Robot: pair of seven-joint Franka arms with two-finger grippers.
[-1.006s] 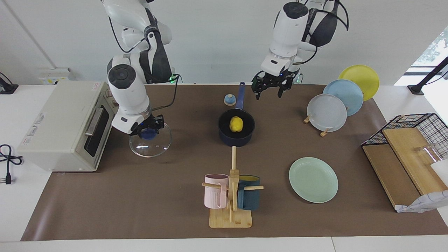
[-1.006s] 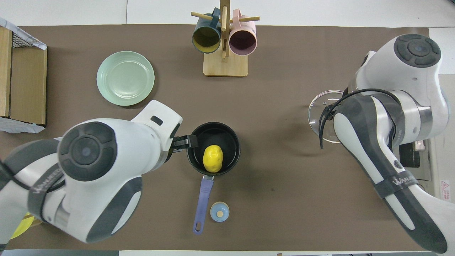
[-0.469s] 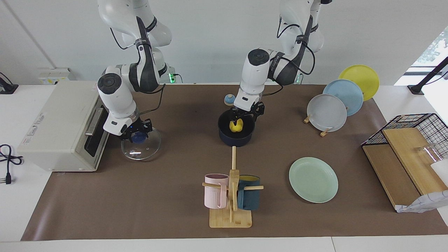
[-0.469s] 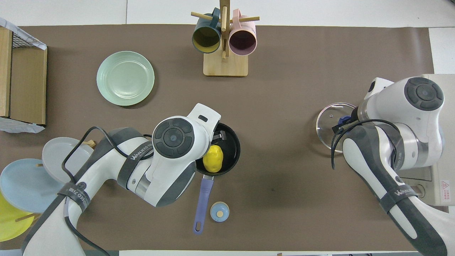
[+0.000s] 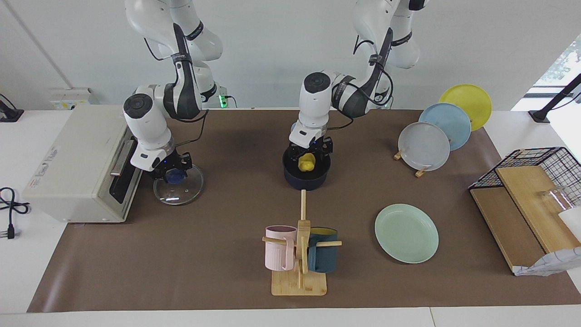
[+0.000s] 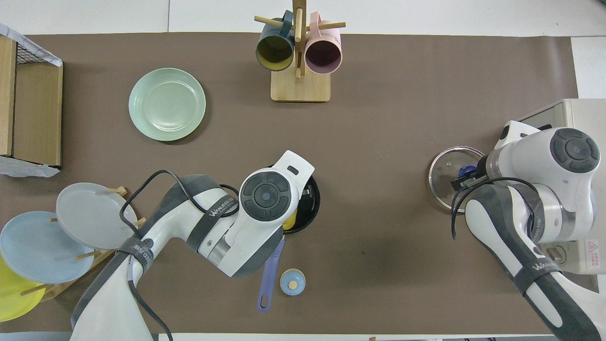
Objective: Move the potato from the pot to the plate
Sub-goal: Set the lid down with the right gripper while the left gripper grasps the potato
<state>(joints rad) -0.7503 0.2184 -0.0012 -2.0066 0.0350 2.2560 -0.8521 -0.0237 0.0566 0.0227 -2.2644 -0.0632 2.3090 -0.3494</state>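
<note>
The potato point(image 5: 307, 162), yellow and lumpy, sits in the pot point(image 5: 305, 178), half hidden by the spread left claw point(image 5: 310, 151). The right claw point(image 5: 172, 174) is pinched on the lid's blue knob point(image 5: 173, 176). The plate point(image 5: 406, 233) lies farther out.

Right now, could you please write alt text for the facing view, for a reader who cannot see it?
The left gripper reaches into the dark pot, open around the yellow potato. The right gripper is shut on the blue knob of a glass lid on the mat in front of a toaster oven. The mint-green plate lies empty.
</note>
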